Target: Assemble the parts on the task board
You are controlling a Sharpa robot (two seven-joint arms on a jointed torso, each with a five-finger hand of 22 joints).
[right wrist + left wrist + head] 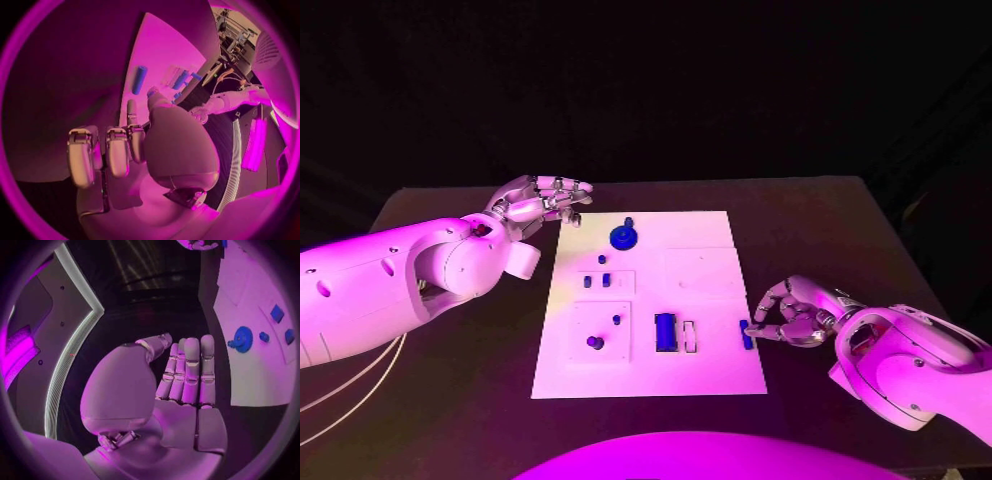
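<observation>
The white task board (pixel 711 375) lies in the middle of the black table. A blue gear (pixel 625 238) stands near its far edge and is also in the left wrist view (pixel 242 337). Small blue parts (pixel 597 281) sit below it, and a blue block (pixel 666 332) is in the near half. A blue rod (pixel 744 333) lies by the board's right edge. My right hand (pixel 795 315) hovers just right of the rod with bent fingers; the rod (pixel 139 80) lies slightly beyond its fingertips (pixel 131 107), untouched. My left hand (pixel 538 204) stays off the board's far left corner, holding nothing.
Two small dark pegs (pixel 594 342) stand in the board's near left section, left of the blue block, with a white slot piece (pixel 689 335) on the block's other side. Bare black table (pixel 459 370) surrounds the board on all sides, with a dark curtain behind.
</observation>
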